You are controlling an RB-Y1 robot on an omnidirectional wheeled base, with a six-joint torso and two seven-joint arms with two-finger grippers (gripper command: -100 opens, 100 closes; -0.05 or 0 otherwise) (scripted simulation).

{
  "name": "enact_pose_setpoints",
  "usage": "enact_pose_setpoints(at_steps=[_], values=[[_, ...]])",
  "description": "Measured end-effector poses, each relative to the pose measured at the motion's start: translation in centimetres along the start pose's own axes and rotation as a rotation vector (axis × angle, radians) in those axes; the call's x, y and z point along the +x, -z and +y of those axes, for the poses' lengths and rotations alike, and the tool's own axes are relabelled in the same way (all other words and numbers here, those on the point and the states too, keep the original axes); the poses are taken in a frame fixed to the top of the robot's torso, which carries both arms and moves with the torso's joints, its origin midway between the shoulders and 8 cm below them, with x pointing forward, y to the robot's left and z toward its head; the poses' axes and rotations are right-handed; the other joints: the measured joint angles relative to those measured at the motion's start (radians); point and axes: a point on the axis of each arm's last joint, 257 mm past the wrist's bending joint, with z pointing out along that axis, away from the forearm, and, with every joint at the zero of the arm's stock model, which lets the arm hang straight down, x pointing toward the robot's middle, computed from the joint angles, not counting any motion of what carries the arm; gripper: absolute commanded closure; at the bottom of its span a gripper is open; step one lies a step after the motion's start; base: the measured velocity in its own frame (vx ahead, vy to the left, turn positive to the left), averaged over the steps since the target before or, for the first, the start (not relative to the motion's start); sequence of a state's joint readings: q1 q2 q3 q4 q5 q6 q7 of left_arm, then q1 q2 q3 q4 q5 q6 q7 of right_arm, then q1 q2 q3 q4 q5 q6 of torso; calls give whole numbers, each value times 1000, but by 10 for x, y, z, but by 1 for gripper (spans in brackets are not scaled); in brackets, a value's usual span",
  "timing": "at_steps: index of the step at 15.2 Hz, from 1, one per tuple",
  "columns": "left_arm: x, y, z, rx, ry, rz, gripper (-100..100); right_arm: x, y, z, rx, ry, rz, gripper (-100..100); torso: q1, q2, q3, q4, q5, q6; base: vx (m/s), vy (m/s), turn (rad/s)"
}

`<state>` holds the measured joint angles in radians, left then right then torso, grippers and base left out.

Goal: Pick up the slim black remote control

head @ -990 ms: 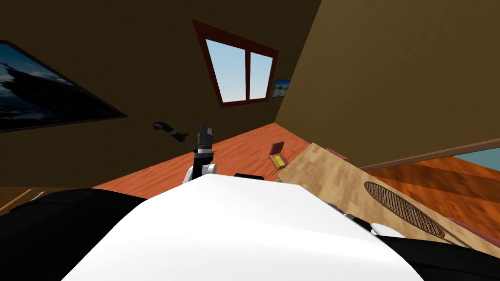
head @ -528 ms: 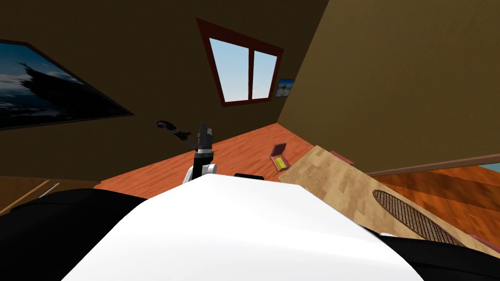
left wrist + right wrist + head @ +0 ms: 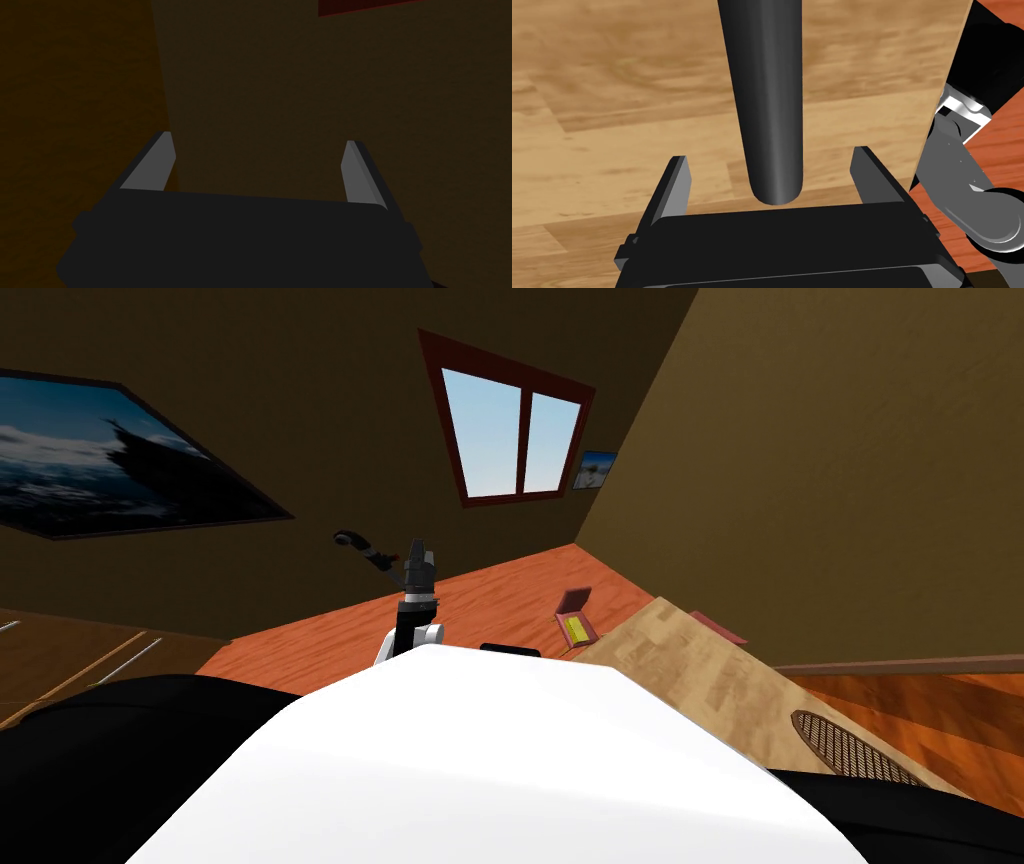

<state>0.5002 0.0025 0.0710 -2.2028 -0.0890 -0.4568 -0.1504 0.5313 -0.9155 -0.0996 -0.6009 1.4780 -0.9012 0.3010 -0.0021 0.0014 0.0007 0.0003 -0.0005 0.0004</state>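
Observation:
The slim black remote (image 3: 762,90) lies on the light wooden table (image 3: 612,125), its rounded end reaching in between the fingers of my right gripper (image 3: 769,153). That gripper is open; its fingers (image 3: 674,182) stand clear of the remote's sides with wood showing in both gaps. My left gripper (image 3: 255,140) is open with nothing in it. In the head view it is raised upright (image 3: 419,545) above the floor, pointing toward the brown wall.
The table's corner (image 3: 700,668) lies to my right, with a dark oval mesh thing (image 3: 850,750) on it. A red chair with a yellow seat stands on the orange wooden floor. A dark long-handled object (image 3: 352,540) stands near the wall.
The whole head view has shifted: window, table and red chair slid to the right, so I have turned left. The raised left arm keeps its place in the picture.

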Motion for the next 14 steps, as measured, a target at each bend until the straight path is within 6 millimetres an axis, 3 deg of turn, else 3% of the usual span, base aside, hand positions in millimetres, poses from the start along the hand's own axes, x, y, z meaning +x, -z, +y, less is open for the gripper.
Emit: enact_pose_setpoints(at_steps=[6,7,12,14], values=[[0,0,0,0,0,0,0,2,-17,15,-5,-14,6,-100,1,3,2,1,0,0,2,-35,41],[0,0,0,0,0,0,0,2,-18,15,-5,-14,7,100,2,3,2,1,0,0,1,-10,3],[0,0,0,0,0,0,0,2,-18,16,-7,-12,7,100,0,3,2,1,-1,0,-1,8,-14],[0,0,0,0,0,0,0,2,-8,4,-1,-5,6,100,2,3,2,1,0,0,0,52,-67]])
